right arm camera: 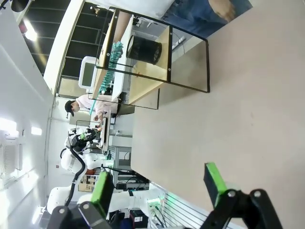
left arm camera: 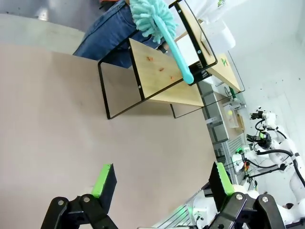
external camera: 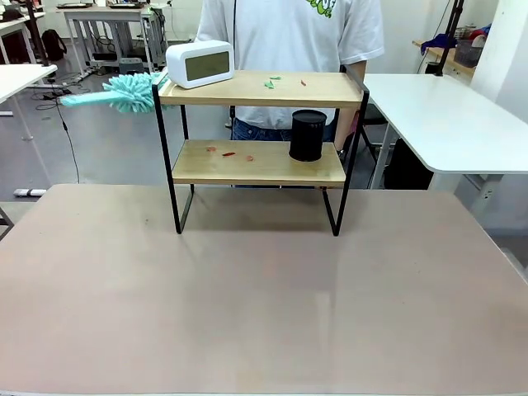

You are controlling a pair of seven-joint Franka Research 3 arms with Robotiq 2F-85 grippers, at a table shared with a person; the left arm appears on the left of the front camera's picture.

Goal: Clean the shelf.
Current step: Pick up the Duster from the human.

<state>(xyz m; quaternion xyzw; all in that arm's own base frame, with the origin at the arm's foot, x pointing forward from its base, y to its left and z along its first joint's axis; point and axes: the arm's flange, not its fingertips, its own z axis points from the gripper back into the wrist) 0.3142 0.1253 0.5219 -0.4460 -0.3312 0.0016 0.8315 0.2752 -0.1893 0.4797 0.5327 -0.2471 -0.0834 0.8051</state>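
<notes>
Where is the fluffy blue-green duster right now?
In the front view the duster sticks out past the left end of the top board of the shelf, right beside the white clock.

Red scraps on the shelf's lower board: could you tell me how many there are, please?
3. The left scrap, middle scrap and right scrap lie in a row on the shelf's lower board, all left of the black cylinder. More may hide behind it.

the shelf has pale wood boards in a black frame; on it a white clock, a black cylinder; beside it a teal duster.
</notes>
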